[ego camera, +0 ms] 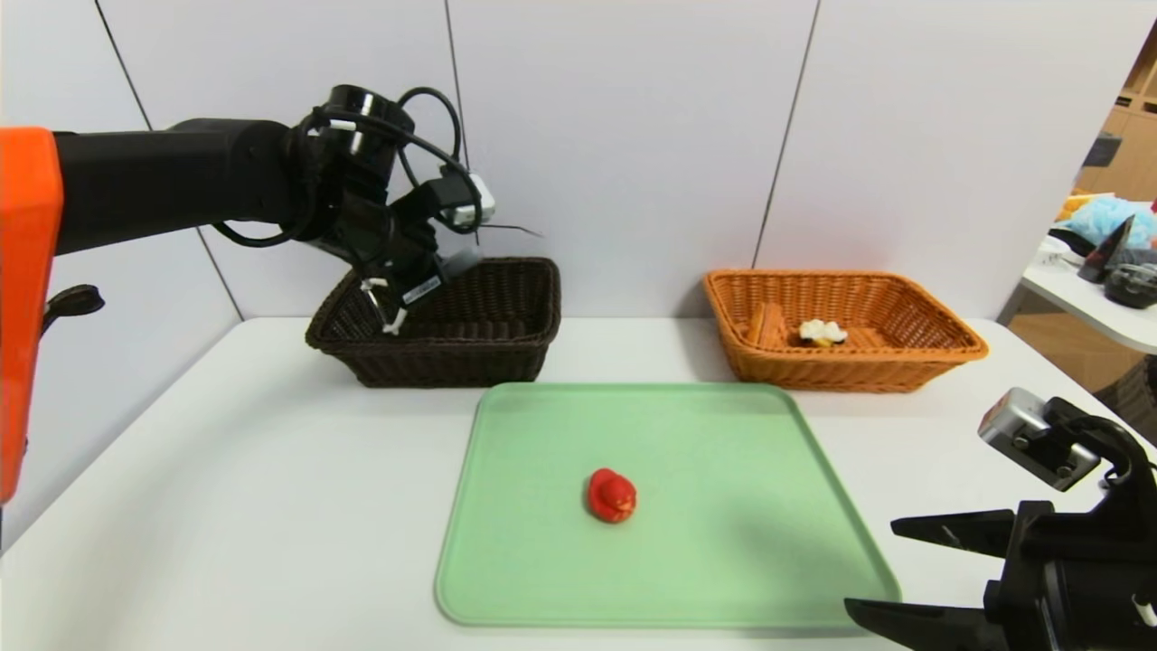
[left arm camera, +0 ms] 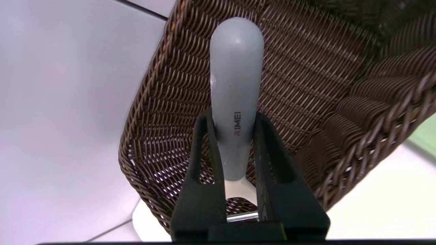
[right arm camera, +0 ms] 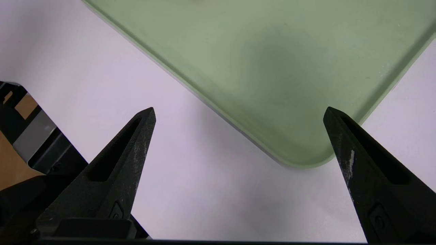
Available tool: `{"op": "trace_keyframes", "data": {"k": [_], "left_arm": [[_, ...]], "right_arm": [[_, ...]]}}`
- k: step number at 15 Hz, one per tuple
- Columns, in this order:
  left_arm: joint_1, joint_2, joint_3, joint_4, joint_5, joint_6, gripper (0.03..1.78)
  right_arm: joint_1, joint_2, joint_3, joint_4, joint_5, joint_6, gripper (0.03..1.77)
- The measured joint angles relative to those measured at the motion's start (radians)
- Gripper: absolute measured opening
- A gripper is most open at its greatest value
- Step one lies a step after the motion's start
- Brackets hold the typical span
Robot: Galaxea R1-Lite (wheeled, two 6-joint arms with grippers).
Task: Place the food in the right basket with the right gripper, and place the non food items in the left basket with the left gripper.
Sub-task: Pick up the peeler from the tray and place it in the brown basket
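White table (ego camera: pixel 271 506), pale panelled wall behind, cluttered side table showing at far right.

Left gripper (ego camera: pixel 398 294) hanging over near-left part of left basket (ego camera: pixel 506 348), jaws pinching peeler (left arm camera: pixel 235 102) across lower part of its grey handle. Smooth rounded handle end sticking out past fingertips (left arm camera: pixel 264 136), white head sitting back toward the wrist. Peeler hovering inside the basket's rim line, not yet lying on the weave.

Left basket: dark brown wicker, rectangular, tight weave, braided rim. Right basket (ego camera: pixel 940 357): orange-tan wicker, flared rim, well apart to the right, both standing at the table's back edge just beside the wall. Food (ego camera: pixel 821 333) lying inside right basket, white cream and yellow topping showing.

Red toy (ego camera: pixel 611 495) sitting alone near the middle of green tray (ego camera: pixel 506 561), smooth plastic, rounded corners, raised lip. Open tray surface all around the toy.

Right gripper (ego camera: pixel 872 570) idling low at near-right, beside the tray's near-right corner, jaws spread wide, gripping nothing. Tray's back edge reaching right up to both baskets.
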Motion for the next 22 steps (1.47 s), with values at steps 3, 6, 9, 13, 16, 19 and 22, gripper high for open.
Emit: {"op": "trace_keyframes", "data": {"k": [3, 6, 9, 13, 16, 19, 22], "left_arm": [[0.014, 0.033, 0.000, -0.032, -0.028, 0.076, 0.28], [0.031, 0.070, 0.000, -0.100, -0.059, 0.130, 0.28], [0.033, 0.113, 0.000, -0.147, -0.073, 0.142, 0.28], [0.033, 0.154, 0.000, -0.167, -0.113, 0.137, 0.28], [0.034, 0.169, 0.000, -0.167, -0.115, 0.125, 0.28], [0.033, 0.173, 0.000, -0.166, -0.115, 0.103, 0.28], [0.031, 0.173, -0.001, -0.167, -0.114, 0.062, 0.28]], "right_arm": [[-0.006, -0.005, 0.012, 0.000, 0.000, 0.000, 1.70], [-0.014, -0.006, 0.014, -0.004, 0.000, 0.000, 1.70], [-0.024, -0.004, 0.014, -0.004, 0.000, -0.001, 1.70], [-0.034, -0.003, 0.016, 0.000, 0.000, -0.001, 1.70], [-0.036, -0.002, 0.016, 0.001, 0.000, -0.001, 1.70], [-0.036, 0.000, 0.016, 0.001, 0.000, -0.001, 1.70], [-0.036, 0.000, 0.016, 0.000, 0.000, -0.001, 1.70]]}}
